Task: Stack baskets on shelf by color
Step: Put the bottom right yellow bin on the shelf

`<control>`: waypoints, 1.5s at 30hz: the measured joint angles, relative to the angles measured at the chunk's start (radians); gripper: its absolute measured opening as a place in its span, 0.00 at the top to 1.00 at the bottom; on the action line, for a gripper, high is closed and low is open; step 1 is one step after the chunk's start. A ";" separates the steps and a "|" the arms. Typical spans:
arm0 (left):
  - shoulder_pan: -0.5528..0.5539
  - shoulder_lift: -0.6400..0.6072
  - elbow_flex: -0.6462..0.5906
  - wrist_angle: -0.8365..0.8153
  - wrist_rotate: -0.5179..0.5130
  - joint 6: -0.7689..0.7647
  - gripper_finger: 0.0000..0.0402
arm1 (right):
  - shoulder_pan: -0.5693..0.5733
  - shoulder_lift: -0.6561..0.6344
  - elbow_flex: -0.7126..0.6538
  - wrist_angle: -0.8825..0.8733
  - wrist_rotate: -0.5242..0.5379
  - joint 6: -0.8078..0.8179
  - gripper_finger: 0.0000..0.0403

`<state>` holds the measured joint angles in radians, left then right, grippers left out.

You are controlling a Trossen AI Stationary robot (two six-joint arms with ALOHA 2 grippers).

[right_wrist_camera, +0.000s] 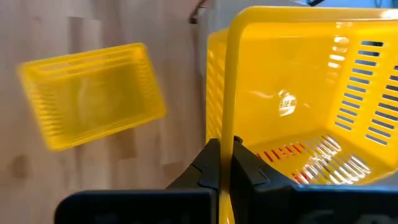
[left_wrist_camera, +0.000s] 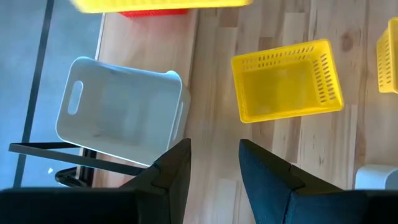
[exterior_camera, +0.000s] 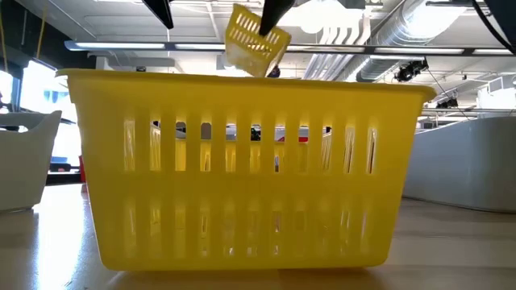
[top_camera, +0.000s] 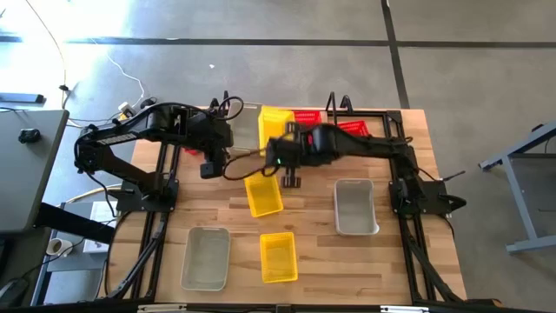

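While the right gripper [top_camera: 289, 178] hangs over mid-table, jaws clamped tight on the rim of a yellow basket [top_camera: 263, 193], the relation that matters is basket to shelf [top_camera: 334, 104]: the shelf lies on the far side of the gripper, with the held yellow basket up near it, grey to its left and red to its right

From table height the held basket [exterior_camera: 254, 39] is clear of the wood, up in the air and tipped at an angle. Long axis from above runs roughly near-far, skewed a little. Right wrist view: fingers [right_wrist_camera: 211, 158] pinch one rim wall [right_wrist_camera: 231, 74], so the basket hangs off that single edge

Right arm is the nearer one to the shelf, and it already has the load; judgement: carry it farther away and level it before lowering

Left gripper [top_camera: 208, 165] waits just left of the held basket, jaws partly open, nothing between the fingers [left_wrist_camera: 171, 171]

Red baskets [top_camera: 306, 116] sit to the right of the grey one on the shelf. On the table [top_camera: 408, 269]: a second yellow basket [top_camera: 278, 256] near centre, a grey basket [top_camera: 206, 257] near left, another grey one [top_camera: 355, 206] to the right
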<state>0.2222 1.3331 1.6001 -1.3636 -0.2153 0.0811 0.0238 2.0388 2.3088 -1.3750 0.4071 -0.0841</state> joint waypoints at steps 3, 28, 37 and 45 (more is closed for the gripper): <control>0.000 0.000 0.000 0.000 -0.003 0.000 0.69 | -0.061 0.000 -0.040 0.043 -0.051 -0.037 1.00; 0.000 0.000 0.000 0.000 -0.039 -0.002 0.69 | -0.275 0.001 -0.380 0.313 -0.226 -0.184 1.00; 0.000 0.000 0.000 0.000 -0.059 -0.003 0.69 | -0.314 0.000 -0.380 0.284 -0.267 -0.187 1.00; 0.000 0.000 0.000 0.000 -0.062 -0.018 0.69 | -0.321 0.000 -0.380 0.251 -0.261 -0.212 1.00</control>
<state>0.2222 1.3331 1.6001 -1.3636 -0.2771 0.0631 -0.2973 2.0392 1.9289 -1.1237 0.1463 -0.2957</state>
